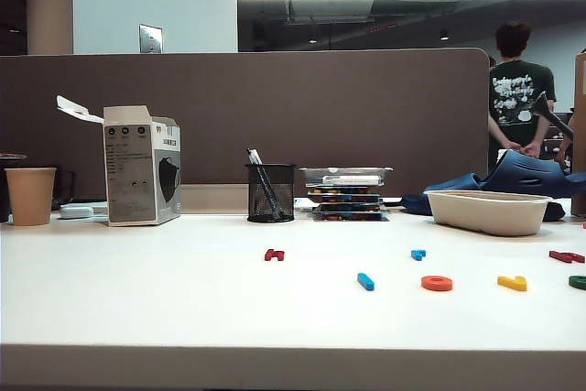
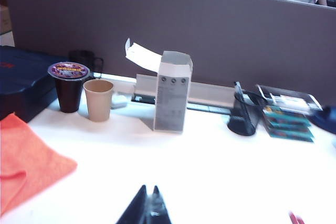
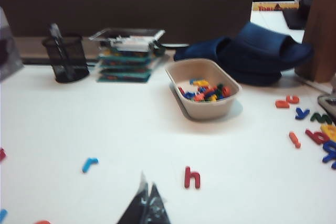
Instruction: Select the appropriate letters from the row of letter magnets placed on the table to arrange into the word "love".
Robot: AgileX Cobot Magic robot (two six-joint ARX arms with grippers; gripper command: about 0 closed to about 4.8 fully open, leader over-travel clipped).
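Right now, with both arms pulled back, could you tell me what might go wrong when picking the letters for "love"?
The chunkier blue piece lies near the blue straight bar, so the wrong blue could be grabbed. The green piece sits at the exterior view's edge, hard to judge. Both the left hand and right hand are shut and must open first.

A white table (image 1: 137,309) is seen carrying everything. Toward its back edge a paper cup (image 1: 30,196), an opened carton (image 1: 142,178), a mesh pen cup (image 1: 271,192), a stack of flat boxes (image 1: 347,194) and a beige tub (image 1: 488,211) are set. Nearer the front, small letter magnets are spread: a dark red piece (image 1: 274,255), a short blue piece (image 1: 417,254), a blue bar (image 1: 365,281), an orange ring (image 1: 437,283) and a yellow piece (image 1: 513,282). A red h (image 3: 192,177) lies just beyond the right gripper's closed fingertips (image 3: 152,195), the short blue piece to one side. An orange cloth (image 2: 26,163) lies well off to the side of the left gripper's closed fingertips (image 2: 149,198).
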